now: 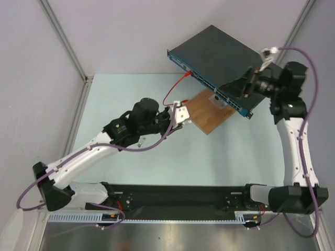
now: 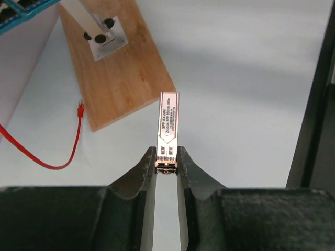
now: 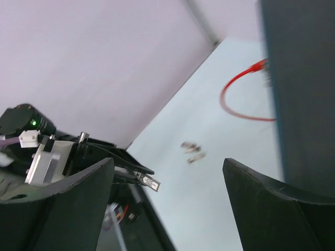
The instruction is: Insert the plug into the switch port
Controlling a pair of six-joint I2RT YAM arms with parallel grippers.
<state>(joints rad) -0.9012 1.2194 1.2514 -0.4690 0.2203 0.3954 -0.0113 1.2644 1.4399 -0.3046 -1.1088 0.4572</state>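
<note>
Left wrist, plug: slim metal SFP module, grasped by left gripper.
right gripper: released — dark fingers wide apart.
switch: flat matte-black box.

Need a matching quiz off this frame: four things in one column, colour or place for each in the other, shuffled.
Things:
1. plug
2. switch
3. cable
4. board

Colour or place:
a. red
b. brown wood
c. pinched in the left claw
d. dark box with a blue port edge

Pairs: 1-c, 2-d, 3-a, 4-b
</note>
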